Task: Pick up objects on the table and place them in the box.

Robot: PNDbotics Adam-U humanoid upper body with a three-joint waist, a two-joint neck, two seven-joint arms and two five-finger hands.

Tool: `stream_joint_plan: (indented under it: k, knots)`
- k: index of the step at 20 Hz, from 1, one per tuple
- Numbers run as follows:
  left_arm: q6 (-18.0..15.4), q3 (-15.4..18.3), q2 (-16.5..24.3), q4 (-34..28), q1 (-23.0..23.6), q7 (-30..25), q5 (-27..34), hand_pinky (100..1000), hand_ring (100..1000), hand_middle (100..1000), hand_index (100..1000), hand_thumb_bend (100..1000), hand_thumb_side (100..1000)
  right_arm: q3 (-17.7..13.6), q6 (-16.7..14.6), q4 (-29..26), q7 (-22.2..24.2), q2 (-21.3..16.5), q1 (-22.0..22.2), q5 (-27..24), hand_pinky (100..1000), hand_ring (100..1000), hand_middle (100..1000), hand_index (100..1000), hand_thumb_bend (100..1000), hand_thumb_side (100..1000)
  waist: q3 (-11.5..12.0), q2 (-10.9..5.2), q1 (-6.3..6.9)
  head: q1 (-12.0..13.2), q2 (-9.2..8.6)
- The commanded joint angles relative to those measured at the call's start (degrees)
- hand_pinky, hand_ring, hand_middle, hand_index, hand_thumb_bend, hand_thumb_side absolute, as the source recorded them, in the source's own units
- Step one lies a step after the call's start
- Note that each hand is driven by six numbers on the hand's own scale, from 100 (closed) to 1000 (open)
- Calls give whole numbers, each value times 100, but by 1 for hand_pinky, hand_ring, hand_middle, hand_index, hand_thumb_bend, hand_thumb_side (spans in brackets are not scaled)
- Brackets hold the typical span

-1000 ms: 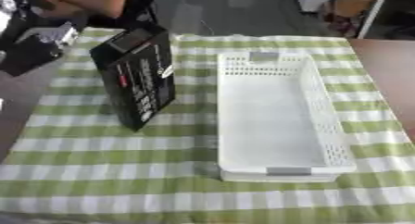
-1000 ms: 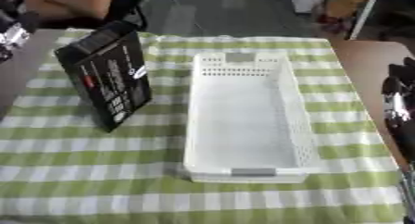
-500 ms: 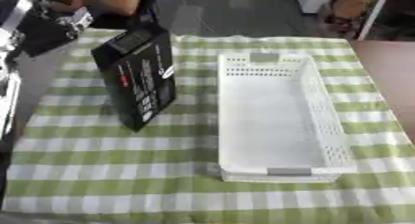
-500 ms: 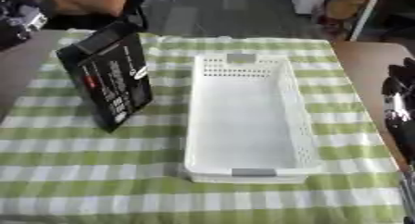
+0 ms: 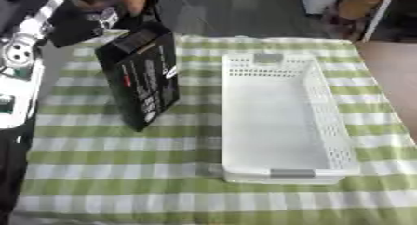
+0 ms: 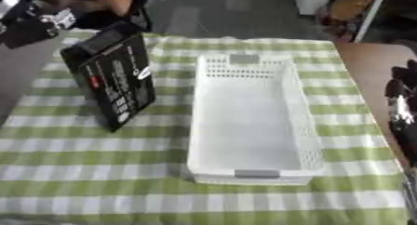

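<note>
Beside the empty white box stands the black carton, unpicked; left hand near it, fingers unclear.

Even, soft indoor light with no glare. The white box casts a faint shadow. Both views are blurry, worst at the upper-left corner.
</note>
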Motion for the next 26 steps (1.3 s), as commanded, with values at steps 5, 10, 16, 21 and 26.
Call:
stream_joint_plan:
  k: [5, 10, 16, 21, 26]
  knots:
    - [-269, -388, 649, 595, -472, -408, -45, 708, 770, 922, 921, 1000, 761, -16, -2, -28, 10, -163, 6, -1, 835, 858, 779, 928, 282, 657, 14, -95, 79, 9, 1]
    - [-455, -752, 918, 1132, -728, -559, -33, 733, 786, 923, 925, 1000, 790, -21, -3, -21, 4, -194, 35, 8, 835, 858, 779, 928, 282, 657, 29, -117, 122, -25, 1]
    - [-494, -865, 921, 1520, -920, -571, -69, 732, 785, 924, 925, 1000, 795, -23, -5, -18, 2, -199, 45, 9, 835, 858, 779, 928, 283, 657, 33, -122, 127, -32, 1]
    - [-474, -860, 850, 1645, -966, -567, -95, 727, 781, 924, 925, 1000, 801, -21, -5, -13, 5, -197, 50, 4, 835, 858, 779, 928, 283, 657, 44, -121, 121, -33, 1]
    - [-460, -874, 755, 1729, -1019, -585, -87, 725, 778, 923, 925, 1000, 804, -21, -7, -12, 8, -197, 53, -1, 834, 858, 779, 928, 283, 657, 51, -122, 114, -35, 1]
